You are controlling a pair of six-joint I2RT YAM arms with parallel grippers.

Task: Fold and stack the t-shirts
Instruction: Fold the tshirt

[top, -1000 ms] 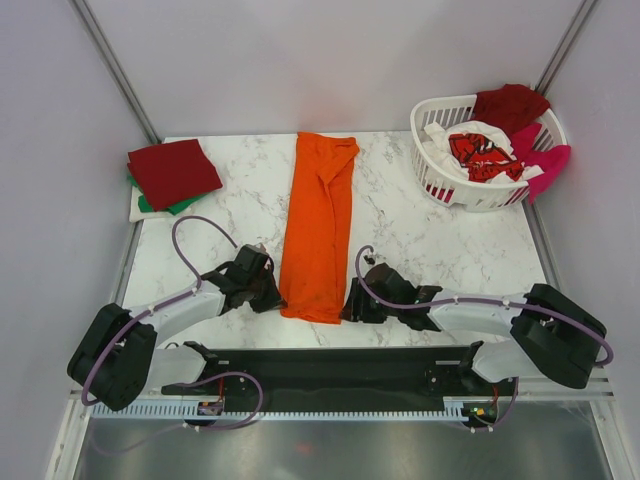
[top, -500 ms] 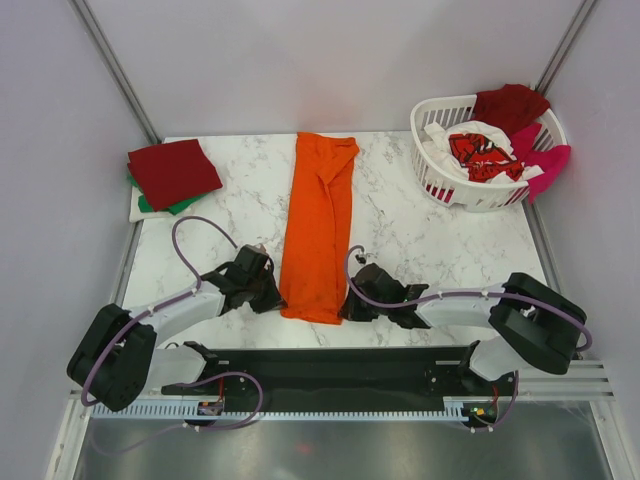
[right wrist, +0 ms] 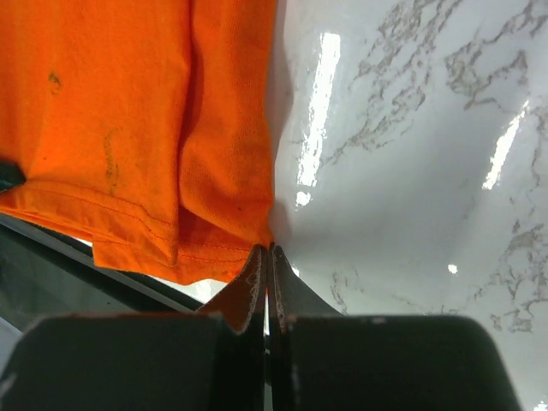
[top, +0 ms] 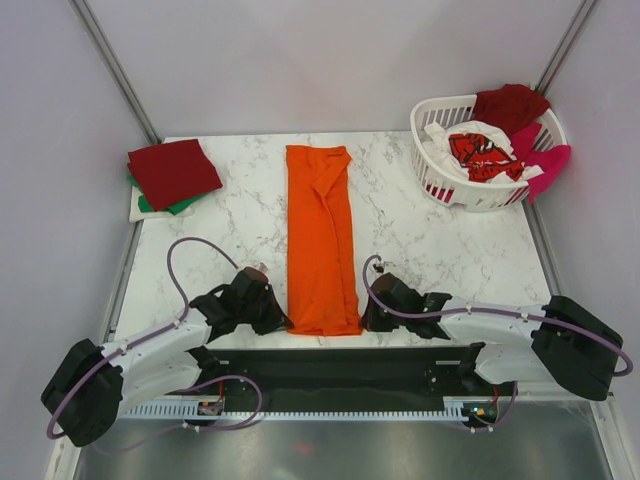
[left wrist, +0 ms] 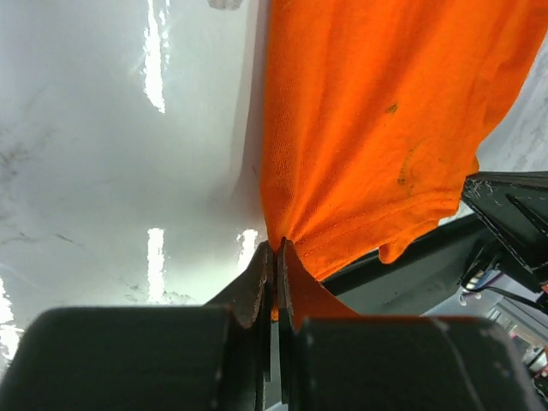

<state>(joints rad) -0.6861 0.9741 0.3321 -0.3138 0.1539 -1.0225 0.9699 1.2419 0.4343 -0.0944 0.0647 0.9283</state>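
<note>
The orange t-shirt [top: 322, 245] lies long and flat in the middle of the surface [top: 430, 240]. The left gripper [top: 283, 322] is pinched tight on its near left corner. The right gripper [top: 366, 320] is pinched tight on its near right corner. A dark red t-shirt [top: 172, 170] sits folded at the far left.

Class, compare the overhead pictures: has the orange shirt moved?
Yes. The orange shirt slid toward the near edge of the table and now lies straighter.
</note>
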